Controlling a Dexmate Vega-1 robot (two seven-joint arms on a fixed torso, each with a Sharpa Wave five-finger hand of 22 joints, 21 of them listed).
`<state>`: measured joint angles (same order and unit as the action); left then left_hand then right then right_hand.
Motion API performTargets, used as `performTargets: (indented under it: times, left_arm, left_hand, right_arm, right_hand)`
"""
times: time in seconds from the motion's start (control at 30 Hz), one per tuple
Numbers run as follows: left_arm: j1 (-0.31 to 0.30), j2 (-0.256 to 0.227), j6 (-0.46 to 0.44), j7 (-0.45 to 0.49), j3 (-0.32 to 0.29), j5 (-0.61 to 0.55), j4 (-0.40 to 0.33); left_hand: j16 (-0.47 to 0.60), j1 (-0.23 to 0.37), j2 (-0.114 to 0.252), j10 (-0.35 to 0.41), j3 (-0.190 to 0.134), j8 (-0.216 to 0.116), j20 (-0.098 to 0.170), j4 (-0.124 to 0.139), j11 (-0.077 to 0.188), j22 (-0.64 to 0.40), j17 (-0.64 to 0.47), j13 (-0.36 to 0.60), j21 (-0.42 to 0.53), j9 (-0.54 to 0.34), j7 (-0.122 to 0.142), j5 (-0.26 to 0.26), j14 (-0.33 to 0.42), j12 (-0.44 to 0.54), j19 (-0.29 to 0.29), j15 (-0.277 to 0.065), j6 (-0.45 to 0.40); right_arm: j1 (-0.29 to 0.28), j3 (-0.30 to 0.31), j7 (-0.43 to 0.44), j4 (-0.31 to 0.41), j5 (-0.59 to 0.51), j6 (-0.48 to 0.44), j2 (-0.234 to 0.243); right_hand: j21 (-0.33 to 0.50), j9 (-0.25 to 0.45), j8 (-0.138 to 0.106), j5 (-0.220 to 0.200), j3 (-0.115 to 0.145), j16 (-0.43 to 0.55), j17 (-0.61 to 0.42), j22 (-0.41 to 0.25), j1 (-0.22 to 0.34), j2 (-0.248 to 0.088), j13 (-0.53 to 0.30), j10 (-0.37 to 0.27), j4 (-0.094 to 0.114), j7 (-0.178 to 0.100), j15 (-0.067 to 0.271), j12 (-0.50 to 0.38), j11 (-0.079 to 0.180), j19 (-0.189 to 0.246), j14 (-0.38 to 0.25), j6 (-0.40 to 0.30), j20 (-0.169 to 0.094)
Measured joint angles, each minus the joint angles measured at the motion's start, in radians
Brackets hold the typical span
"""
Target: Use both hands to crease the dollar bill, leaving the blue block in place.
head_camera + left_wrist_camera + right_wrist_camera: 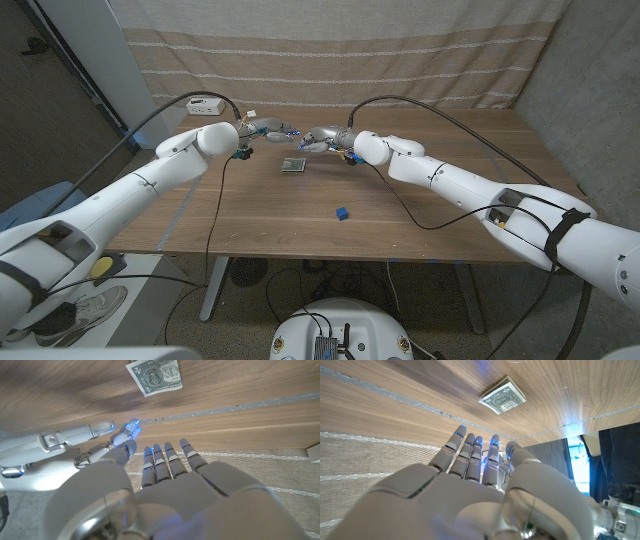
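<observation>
In the head view, the folded green paper dollar bill point(292, 165) lies flat on the brown wooden table point(400, 225), a little above the middle of the frame. The white left hand point(262, 128) and the white right hand point(322, 139) hang in the upper middle of the frame, just beyond the bill, with their fingertips near each other. Neither one touches the bill. I judge they are placed there so that both can come down on it together. The small blue cube block point(342, 213) sits well apart, lower and to the right of the bill, so pressing the bill should not disturb it.

In the left wrist view, the bill point(156, 376) shows at the upper middle, thin and flat, with a printed face. The left hand point(165, 475) has its fingers straight and apart, holding nothing. The right hand point(75, 442) enters from the left.

In the right wrist view, the bill point(503, 396) looks like a doubled, thicker packet with sharp corners. The right hand point(475, 460) is only part open and empty over the smooth wood grain.
</observation>
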<state>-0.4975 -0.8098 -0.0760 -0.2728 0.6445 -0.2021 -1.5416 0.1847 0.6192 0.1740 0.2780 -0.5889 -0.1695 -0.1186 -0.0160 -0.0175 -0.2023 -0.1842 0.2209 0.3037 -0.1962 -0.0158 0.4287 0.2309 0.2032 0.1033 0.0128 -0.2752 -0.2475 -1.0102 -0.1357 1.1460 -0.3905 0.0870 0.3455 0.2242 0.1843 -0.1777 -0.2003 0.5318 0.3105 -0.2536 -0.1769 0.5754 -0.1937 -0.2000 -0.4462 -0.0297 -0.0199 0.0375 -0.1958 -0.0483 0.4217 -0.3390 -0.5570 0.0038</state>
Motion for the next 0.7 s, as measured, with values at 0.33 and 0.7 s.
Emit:
performTargets:
  times: [0.33,0.7]
  left_arm:
    - [-0.037,0.007,0.047,0.045,-0.030,0.100,0.017]
    - [-0.068,0.019,0.092,0.081,-0.052,0.175,0.037]
  left_hand:
    - [0.000,-0.037,-0.004,-0.011,0.014,0.000,-0.003,0.022,0.000,-0.005,0.000,0.000,0.000,0.001,0.000,-0.019,-0.008,0.000,-0.003,-0.002,0.011]
    - [0.000,-0.047,-0.004,-0.016,0.018,0.000,-0.003,0.026,-0.006,-0.005,0.000,0.000,0.000,0.001,-0.004,-0.028,-0.012,0.000,-0.003,0.001,0.014]
  right_arm:
    - [-0.018,0.033,0.016,0.010,0.039,-0.009,0.013]
    - [-0.044,0.075,0.039,0.030,0.093,-0.013,0.029]
  right_hand:
    - [0.000,0.000,-0.004,0.000,-0.004,0.000,0.000,0.000,0.000,0.000,0.000,0.000,0.004,0.004,0.000,0.000,0.000,0.000,0.000,-0.004,0.000]
    - [0.000,0.000,-0.004,0.000,-0.004,0.000,0.000,0.000,0.000,0.000,0.000,-0.002,0.004,0.008,0.000,-0.004,-0.006,0.000,0.000,-0.008,0.000]
